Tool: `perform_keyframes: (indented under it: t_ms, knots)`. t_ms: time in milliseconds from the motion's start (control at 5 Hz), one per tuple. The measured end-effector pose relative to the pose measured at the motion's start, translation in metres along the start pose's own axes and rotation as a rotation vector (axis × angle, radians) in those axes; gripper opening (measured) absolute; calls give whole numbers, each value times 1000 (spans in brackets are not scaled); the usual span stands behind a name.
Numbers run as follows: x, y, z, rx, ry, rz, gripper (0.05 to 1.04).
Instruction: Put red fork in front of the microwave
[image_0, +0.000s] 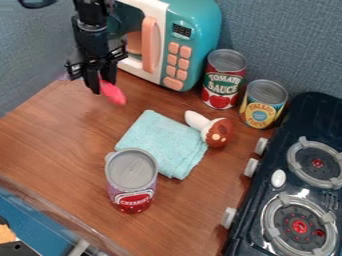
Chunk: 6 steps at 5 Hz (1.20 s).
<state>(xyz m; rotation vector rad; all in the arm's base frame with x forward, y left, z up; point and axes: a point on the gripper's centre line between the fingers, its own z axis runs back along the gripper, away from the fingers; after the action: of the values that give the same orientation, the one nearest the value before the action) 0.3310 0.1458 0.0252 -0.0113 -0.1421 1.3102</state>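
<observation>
Camera view shows the gripper (101, 86) closed on the red fork (114, 94) near the front of the microwave (198, 22), positioning apparently well advanced (contact with the table (60, 135) cannot be confirmed), release outstanding.

From where I stand, the brown wood-grain tabletop (50, 140) carries a teal-and-white toy microwave (202, 31) with a peach handle and buttons, and near it a red-and-green labelled metal can (223, 80) upright beside a metal can with a yellow-and-blue label (262, 107). A folded light-blue cloth (163, 142) lies flat in the middle, with a white-stemmed toy mushroom with a spotted reddish-brown cap (219, 132) on its side by one edge, and an upright purple-and-red labelled can (131, 180) by another. A dark toy stove (270, 175) with round grey burners sits along one side.
</observation>
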Motion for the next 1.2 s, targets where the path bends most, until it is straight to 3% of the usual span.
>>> perform_keyframes:
  t_ms: [200, 800, 1200]
  knots:
    - [10, -8, -5, -52, -67, 102, 346]
    - [5, -31, -47, 9, -74, 131, 346]
    - [11, -35, -53, 21, -88, 115, 392]
